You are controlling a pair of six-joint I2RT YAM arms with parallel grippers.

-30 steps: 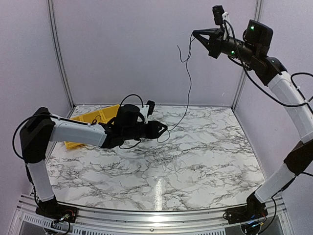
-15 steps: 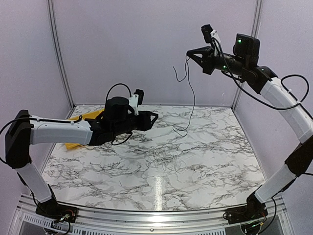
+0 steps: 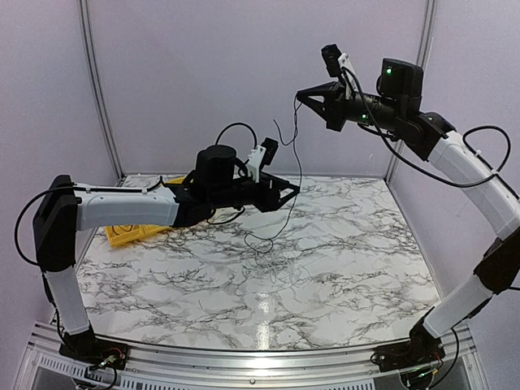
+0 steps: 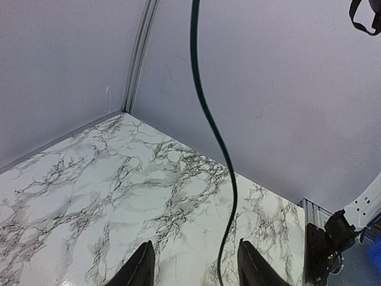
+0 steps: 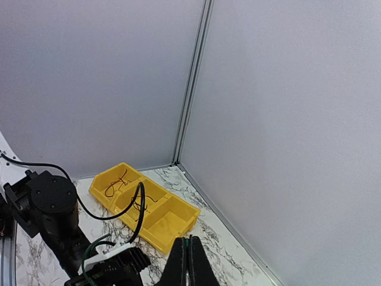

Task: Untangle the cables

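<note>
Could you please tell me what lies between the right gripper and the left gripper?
One thin greenish cable hangs from the shut right gripper down through the open left gripper, clearest in the left wrist view.

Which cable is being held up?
The greenish cable hanging from the shut right gripper; the others lie on the table or in the yellow bin.

The table (image 3: 366,244) has a white marble-look top with dark grey veining all over, closed in by pale walls at the back and sides. A yellow bin (image 3: 130,235) sits on it toward the far left corner, divided into compartments. Around mid-table lies a loose scatter of very thin cables (image 3: 272,270), honestly hard to tell apart from the veining.
</note>
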